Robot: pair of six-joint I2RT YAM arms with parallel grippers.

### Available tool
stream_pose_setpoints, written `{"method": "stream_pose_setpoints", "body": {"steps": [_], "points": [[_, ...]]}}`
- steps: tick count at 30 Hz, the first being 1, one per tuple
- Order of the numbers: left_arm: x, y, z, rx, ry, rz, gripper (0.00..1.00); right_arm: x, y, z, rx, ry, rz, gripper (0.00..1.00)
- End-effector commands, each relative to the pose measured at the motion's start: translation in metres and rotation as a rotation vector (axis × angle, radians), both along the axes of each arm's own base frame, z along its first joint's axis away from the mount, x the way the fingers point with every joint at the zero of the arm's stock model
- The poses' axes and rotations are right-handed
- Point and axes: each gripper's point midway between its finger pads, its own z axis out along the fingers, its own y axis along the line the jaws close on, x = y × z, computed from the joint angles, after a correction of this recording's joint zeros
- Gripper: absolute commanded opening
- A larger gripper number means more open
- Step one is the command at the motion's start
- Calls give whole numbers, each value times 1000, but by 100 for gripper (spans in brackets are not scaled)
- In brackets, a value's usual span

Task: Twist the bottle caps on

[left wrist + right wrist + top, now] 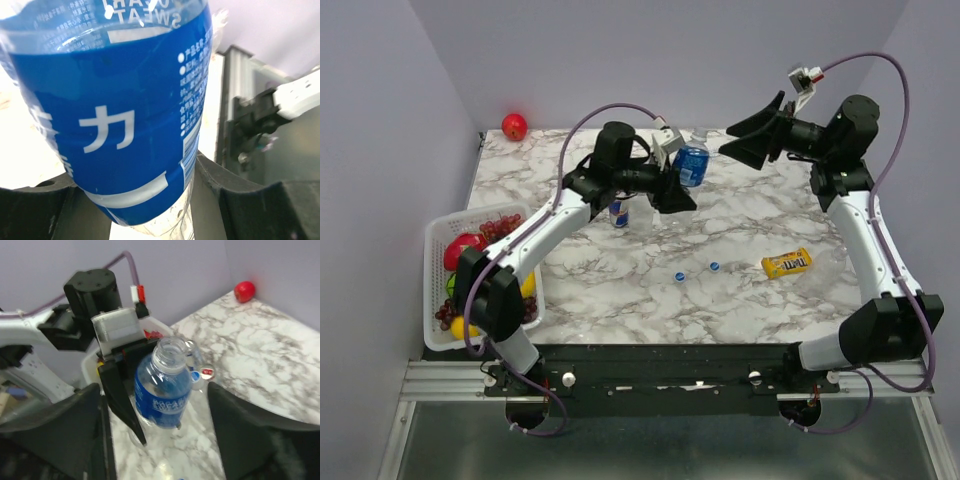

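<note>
Top external shows my left claw (680,186) pinching the blue-labelled bottle (692,160) toward the far middle of the table (770,215). The left wrist view agrees: the label fills the picture and my fingers (240,200) press on the lower body from both sides. The bottle's long axis stands roughly upright with the neck up. In the right wrist view its mouth (170,349) is bare, with no cap on it. Whether its base rests on the marble or hangs just above it, I cannot tell. My right claw (732,141) is spread wide and holds nothing. It sits just to the right of the bottle, apart from it, with its tips pointing left at the neck. What matters for the next move is where the caps are. One blue cap (679,276) and a second cap (714,266) lie flat on the marble, well nearer than either claw and left of a yellow packet (787,263). They sit closer to my left claw than to my right. My left is busy steadying the bottle, so I judge the free right claw must turn away from the neck, reach down and near for the second cap, then carry it back over the mouth.
</note>
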Motion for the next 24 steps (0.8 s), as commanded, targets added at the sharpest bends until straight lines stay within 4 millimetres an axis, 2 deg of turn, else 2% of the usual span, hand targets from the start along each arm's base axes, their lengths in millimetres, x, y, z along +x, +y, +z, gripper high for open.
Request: {"method": "stream_pose_setpoints", "body": {"steps": [1, 2, 3, 4, 5, 6, 7, 8, 9, 10, 12, 13, 15, 16, 18, 20, 24], "points": [[-15, 51, 25, 75, -323, 80, 26, -19, -12, 17, -167, -290, -28, 99], [-16, 58, 20, 98, -397, 82, 11, -18, -13, 10, -200, -305, -25, 99], [-27, 68, 29, 91, -450, 102, 4, -15, -14, -1, -255, -336, -31, 100], [-27, 76, 7, 128, -449, 136, 0, -10, -12, -15, -358, -488, -13, 100], [-30, 81, 1, 141, -484, 140, 0, -18, -11, -47, -439, -413, 24, 99], [-42, 86, 7, 129, -528, 144, 0, -13, -14, -74, -542, -424, 31, 99], [-47, 91, -11, 149, -531, 153, 0, -21, -6, -99, -622, -446, 94, 97], [-46, 96, -13, 157, -549, 187, 0, -30, -10, -127, -729, -490, 174, 91], [-55, 98, -5, 136, -587, 199, 0, -36, -13, -163, -790, -443, 222, 89], [-57, 99, -8, 133, -599, 215, 0, -36, -20, -183, -866, -455, 247, 87], [-59, 101, 3, 110, -613, 246, 0, -37, -28, -213, -929, -434, 262, 82], [-60, 101, 10, 92, -607, 256, 0, -40, -38, -240, -994, -420, 279, 81], [-63, 102, 17, 73, -616, 252, 0, -41, -44, -261, -1053, -456, 317, 76], [-64, 102, 24, 60, -626, 246, 0, -49, -50, -282, -1081, -440, 359, 75], [-66, 101, 27, 59, -622, 235, 0, -45, -53, -296, -1120, -509, 383, 75], [-67, 101, 32, 59, -628, 224, 0, -49, -55, -320, -1168, -532, 436, 75], [-67, 100, 32, 58, -628, 221, 0, -47, -51, -342, -1181, -520, 483, 74]]}}
